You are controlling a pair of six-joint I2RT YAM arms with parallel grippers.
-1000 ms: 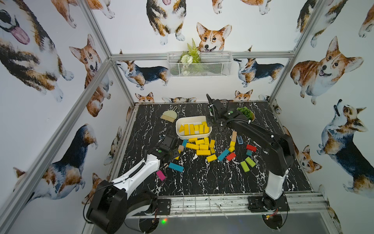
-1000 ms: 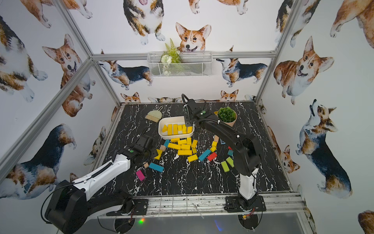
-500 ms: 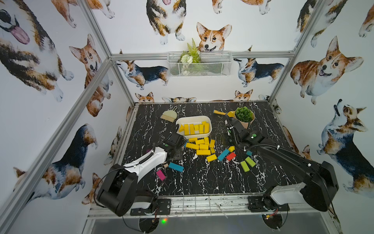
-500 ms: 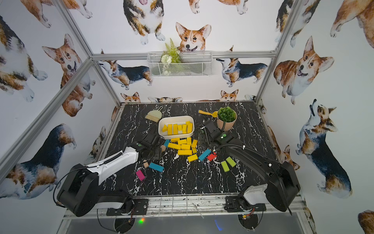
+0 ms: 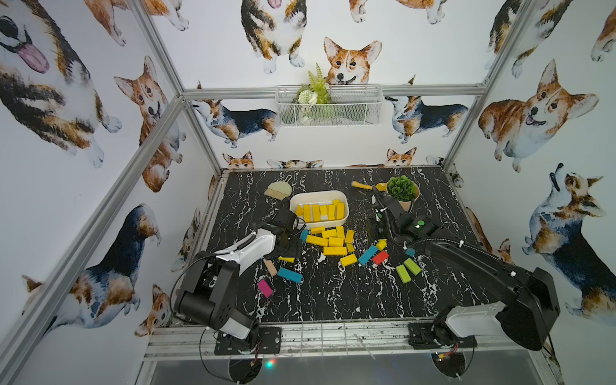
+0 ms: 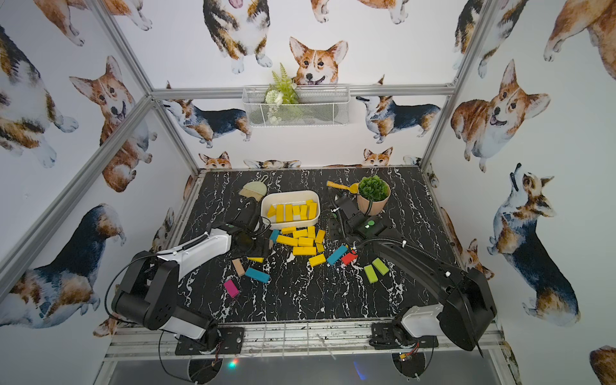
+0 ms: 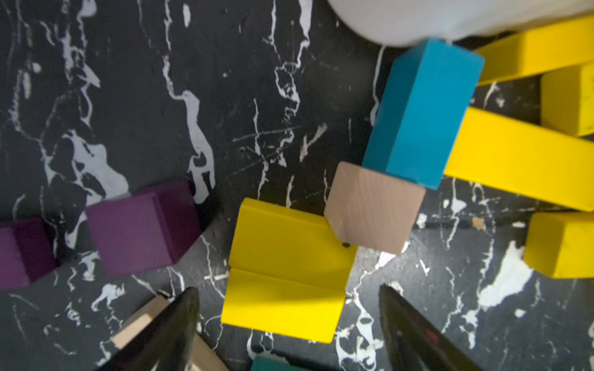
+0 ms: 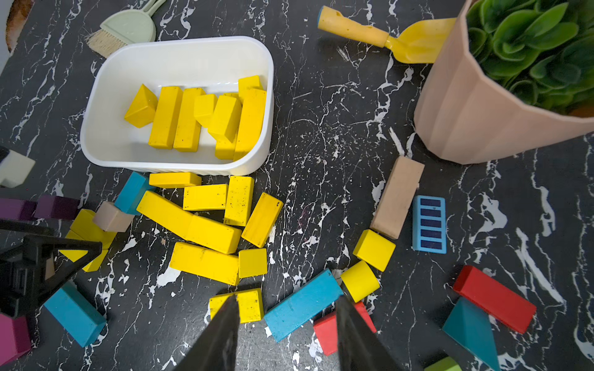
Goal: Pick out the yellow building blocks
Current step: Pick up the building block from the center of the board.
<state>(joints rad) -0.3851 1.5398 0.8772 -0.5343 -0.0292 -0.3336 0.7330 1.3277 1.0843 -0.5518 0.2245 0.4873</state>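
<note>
Several yellow building blocks (image 8: 199, 115) lie in the white tray (image 8: 180, 48), seen in both top views (image 5: 320, 211) (image 6: 293, 211). More yellow blocks (image 5: 330, 238) (image 6: 300, 240) (image 8: 209, 221) are heaped on the table just in front of the tray. My left gripper (image 7: 288, 289) (image 5: 288, 245) is open low over a ridged yellow block (image 7: 286, 273) at the heap's left end, a finger on each side and clear of it. My right gripper (image 8: 286, 298) (image 5: 380, 213) hangs open and empty above the table, right of the heap. A yellow cube (image 8: 374, 250) and a yellow cylinder (image 8: 360, 281) lie nearby.
A potted plant (image 5: 401, 193) and a yellow scoop (image 5: 361, 185) stand at the back right, a small brush and dustpan (image 5: 278, 190) at the back left. Blue (image 7: 421, 112), purple (image 7: 138, 228), plain wood (image 7: 373, 208), red (image 8: 495, 297) and lime-green (image 5: 408, 270) blocks lie around the heap.
My right arm has swung away from above the tray to the right of the heap. The left arm has folded back at its elbow, its gripper staying at the heap's left end.
</note>
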